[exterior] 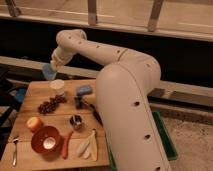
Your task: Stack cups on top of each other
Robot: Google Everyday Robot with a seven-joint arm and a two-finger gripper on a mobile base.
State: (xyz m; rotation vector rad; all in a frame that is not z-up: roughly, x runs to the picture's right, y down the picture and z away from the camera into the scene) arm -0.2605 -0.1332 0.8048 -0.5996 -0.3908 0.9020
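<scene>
My gripper (52,65) is at the far left end of the big white arm, above the back left corner of the wooden table (30,160). It is shut on the translucent light blue cup (48,73), which hangs just below it, off the table. The cream-white cup (57,86) stands upright on the table, just to the lower right of the blue one. The two cups are apart.
On the table are an orange-red bowl (45,139), dark grapes (50,105), an orange fruit (34,123), a blue sponge (84,90), a small metal cup (76,121), a carrot (67,145) and a fork (15,150). A green tray (166,145) lies right, behind the arm.
</scene>
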